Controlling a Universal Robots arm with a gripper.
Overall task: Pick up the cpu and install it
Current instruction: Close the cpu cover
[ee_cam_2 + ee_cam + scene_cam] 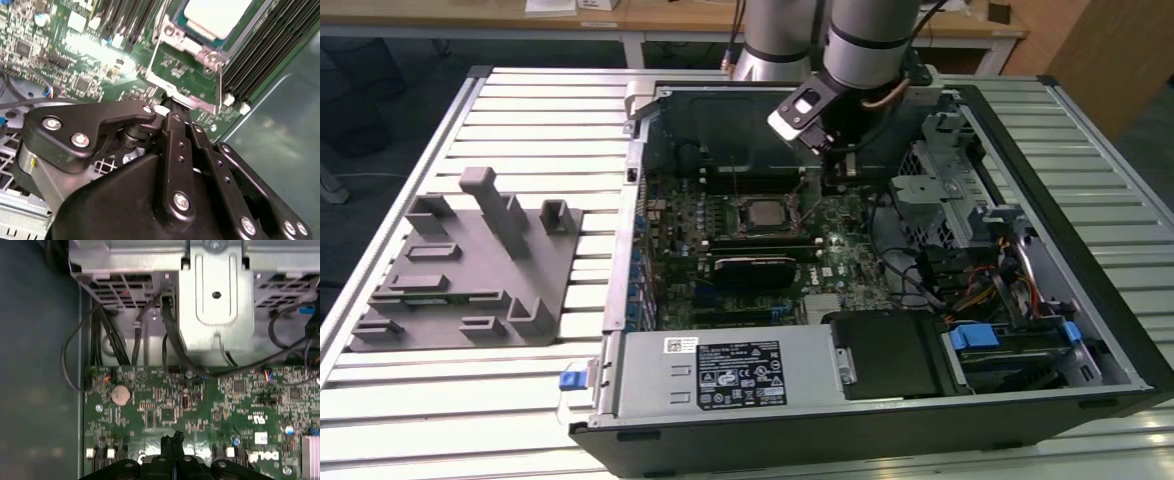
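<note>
Cpu [758, 212] lies in the socket [732, 214] on the motherboard [854, 262], at the exterior view's centre. Gripper [842, 178] hangs just upper right of it, fingers pressed together, empty.

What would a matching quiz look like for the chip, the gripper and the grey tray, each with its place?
1 chip
2 gripper
3 grey tray

A on the slatted table, beside the case
B in the socket
C shut, next to the socket

Pairs: 1-B, 2-C, 3-A
</note>
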